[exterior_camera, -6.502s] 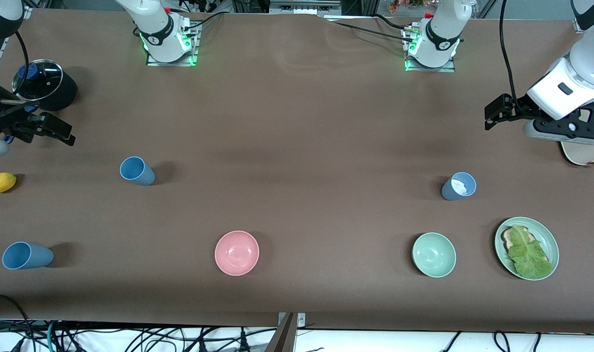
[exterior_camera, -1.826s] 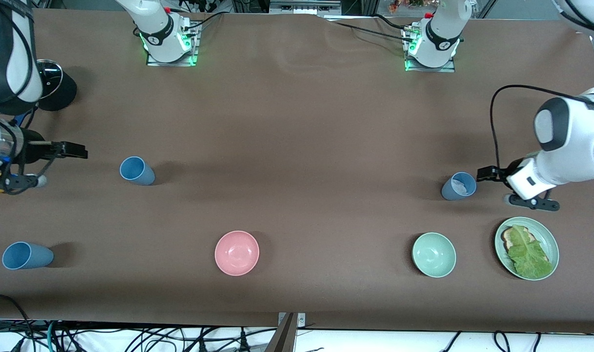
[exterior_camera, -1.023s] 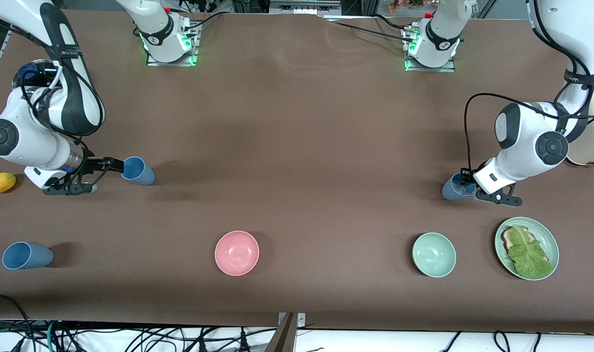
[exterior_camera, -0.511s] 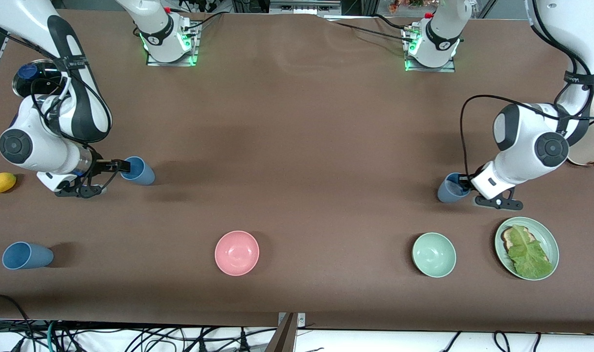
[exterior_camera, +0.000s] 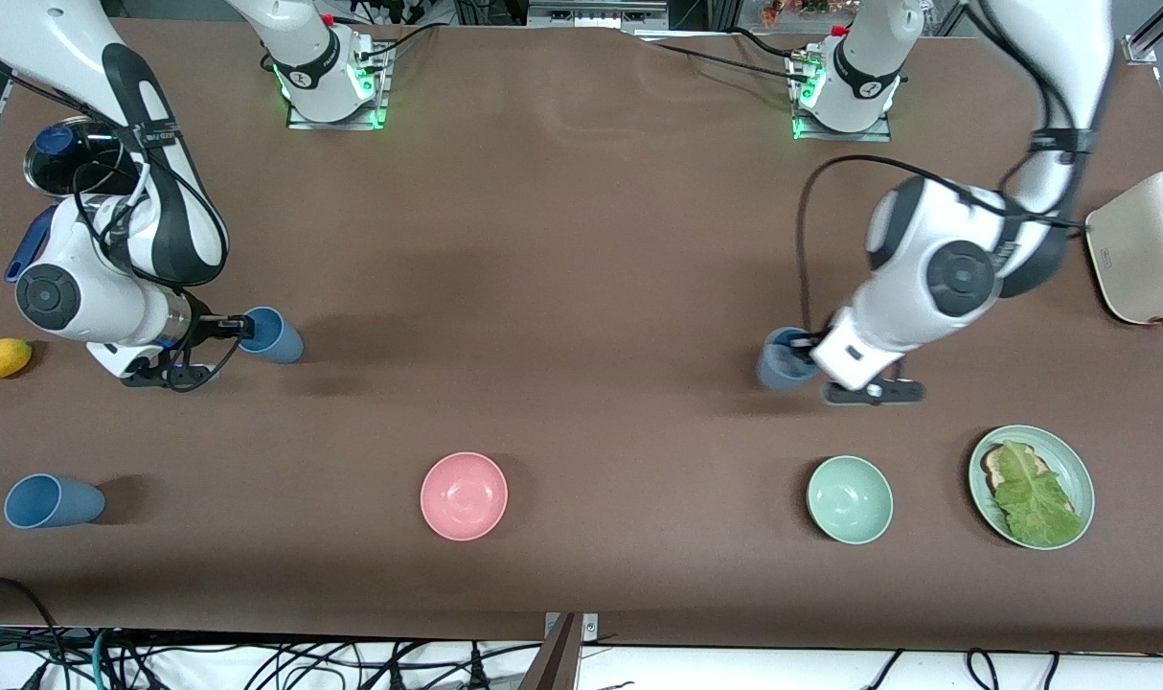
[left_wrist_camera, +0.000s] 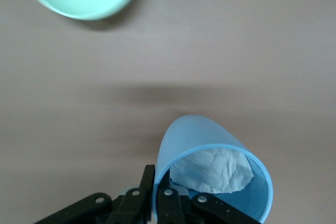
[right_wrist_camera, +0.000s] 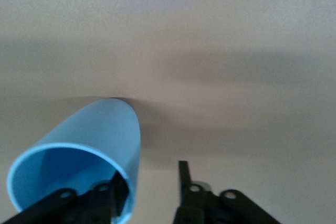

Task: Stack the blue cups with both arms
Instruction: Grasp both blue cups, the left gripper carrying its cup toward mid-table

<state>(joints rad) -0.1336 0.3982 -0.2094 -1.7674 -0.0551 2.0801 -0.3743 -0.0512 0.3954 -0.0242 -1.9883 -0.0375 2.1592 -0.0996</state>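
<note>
From the front view, we see the left pincer (exterior_camera: 800, 356) clamped on the rim of the greyer blue cup (exterior_camera: 781, 360), carried just above the brown counter (exterior_camera: 581, 287), farther from the camera than the pale green bowl (exterior_camera: 850, 499); we judge a rim grip leaves the tapered body free to nest. The right pincer (exterior_camera: 232, 328) straddles the wall of a second blue cup (exterior_camera: 270, 334), standing farther back than the pink bowl (exterior_camera: 464, 495). A third blue cup (exterior_camera: 51, 501) stands untouched.

In the left wrist view, matte smooth cup (left_wrist_camera: 210, 174) holds crumpled white paper (left_wrist_camera: 212, 170).

In the right wrist view, one finger (right_wrist_camera: 116, 192) is inside the cup (right_wrist_camera: 79, 161), the other outside, still apart.
</note>
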